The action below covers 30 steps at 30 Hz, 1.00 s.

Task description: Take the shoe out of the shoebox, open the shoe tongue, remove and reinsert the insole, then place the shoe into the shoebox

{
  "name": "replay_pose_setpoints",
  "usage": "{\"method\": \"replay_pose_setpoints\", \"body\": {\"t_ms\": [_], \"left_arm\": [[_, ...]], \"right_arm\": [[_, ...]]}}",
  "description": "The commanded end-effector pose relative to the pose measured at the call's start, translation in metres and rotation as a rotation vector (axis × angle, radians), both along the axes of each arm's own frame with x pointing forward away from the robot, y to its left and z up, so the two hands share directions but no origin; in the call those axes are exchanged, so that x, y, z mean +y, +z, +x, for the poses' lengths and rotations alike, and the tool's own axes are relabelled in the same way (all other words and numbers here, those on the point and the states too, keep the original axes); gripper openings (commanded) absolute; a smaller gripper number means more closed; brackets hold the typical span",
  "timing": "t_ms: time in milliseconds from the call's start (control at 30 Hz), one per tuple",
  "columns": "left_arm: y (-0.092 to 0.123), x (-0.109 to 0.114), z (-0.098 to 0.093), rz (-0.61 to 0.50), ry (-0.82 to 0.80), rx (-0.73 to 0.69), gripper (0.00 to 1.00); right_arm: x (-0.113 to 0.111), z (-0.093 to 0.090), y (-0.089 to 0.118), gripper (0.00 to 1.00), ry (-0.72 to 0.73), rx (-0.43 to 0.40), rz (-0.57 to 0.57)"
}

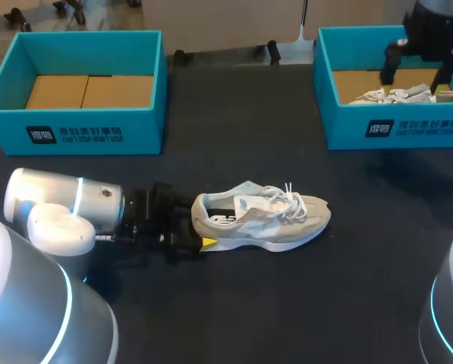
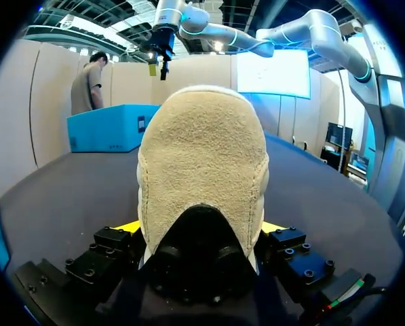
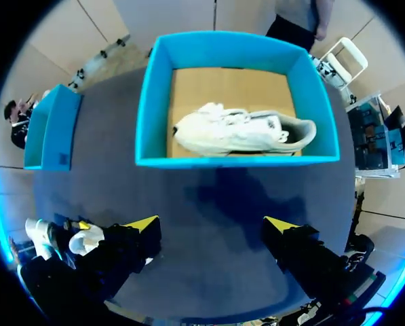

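The shoe (image 1: 260, 220) lay left to right, toe rightward. The left gripper (image 2: 201, 227) clasped its heel; the right gripper (image 3: 212, 224) hung spread, far off.

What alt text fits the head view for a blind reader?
The left gripper holds a beige shoe by its heel on the table. Behind stand two blue shoeboxes: the left shoebox without a shoe, the right shoebox holding a second shoe under the open right gripper.

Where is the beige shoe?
In the head view, the beige shoe stands on the table near its middle, its heel held by the left gripper.
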<state>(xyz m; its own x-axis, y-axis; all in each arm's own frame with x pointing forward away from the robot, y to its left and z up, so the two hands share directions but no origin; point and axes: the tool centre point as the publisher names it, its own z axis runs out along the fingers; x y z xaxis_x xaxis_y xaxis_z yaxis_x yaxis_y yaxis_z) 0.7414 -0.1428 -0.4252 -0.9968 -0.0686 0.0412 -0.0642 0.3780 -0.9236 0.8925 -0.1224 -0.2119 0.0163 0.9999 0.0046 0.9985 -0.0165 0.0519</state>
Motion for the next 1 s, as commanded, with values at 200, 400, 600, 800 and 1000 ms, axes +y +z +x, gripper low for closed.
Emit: {"method": "replay_pose_setpoints", "body": {"t_ms": [200,400,600,800,1000], "left_arm": [[-0.001,-0.002,-0.001,0.002,-0.001,0.001,0.0],[-0.001,-0.002,-0.001,0.002,-0.001,0.001,0.0],[-0.001,-0.002,-0.001,0.002,-0.001,0.001,0.0],[-0.001,-0.002,-0.001,0.002,-0.001,0.001,0.0],[-0.001,-0.002,-0.001,0.002,-0.001,0.001,0.0]], "right_arm": [[0.007,-0.016,0.001,1.0,0.002,-0.017,-0.005],[0.007,-0.016,0.001,1.0,0.002,-0.017,-0.005],[0.007,-0.016,0.001,1.0,0.002,-0.017,-0.005],[0.024,-0.03,0.006,1.0,0.005,-0.042,-0.036],[0.052,-0.049,0.007,1.0,-0.009,-0.061,-0.025]]}}
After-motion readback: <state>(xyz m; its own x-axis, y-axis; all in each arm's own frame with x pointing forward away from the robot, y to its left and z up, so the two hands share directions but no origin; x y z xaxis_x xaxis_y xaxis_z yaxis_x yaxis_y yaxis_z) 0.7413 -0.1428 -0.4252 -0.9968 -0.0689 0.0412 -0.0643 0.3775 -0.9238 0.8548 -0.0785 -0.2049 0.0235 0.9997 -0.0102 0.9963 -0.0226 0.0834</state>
